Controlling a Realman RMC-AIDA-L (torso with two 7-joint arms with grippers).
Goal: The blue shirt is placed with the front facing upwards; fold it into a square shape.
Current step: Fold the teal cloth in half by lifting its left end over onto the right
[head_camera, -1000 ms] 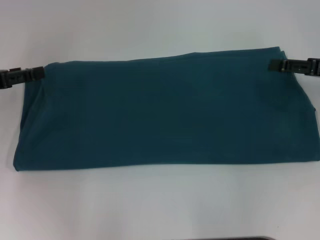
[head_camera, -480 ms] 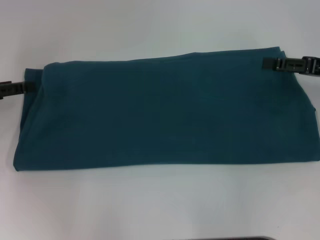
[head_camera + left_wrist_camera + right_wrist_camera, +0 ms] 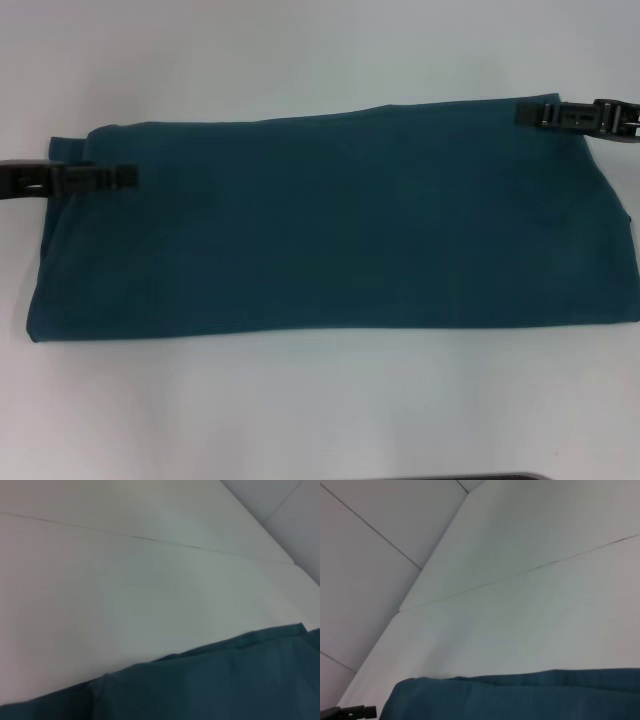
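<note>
The blue shirt (image 3: 330, 220) lies folded into a wide band across the white table (image 3: 320, 50), plain side up. The left gripper (image 3: 125, 177) reaches in over its left end, towards the far edge; the right gripper (image 3: 525, 115) sits at the far right corner — whether either jaw grips the cloth, I cannot tell

The left tool (image 3: 125, 176) was a slim, flat black bar with ridged, segmented links along its length. The right tool (image 3: 525, 115) matched it: black, narrow, with pale glints on small fittings and a bulkier, rounded black block behind its thin tip.
</note>
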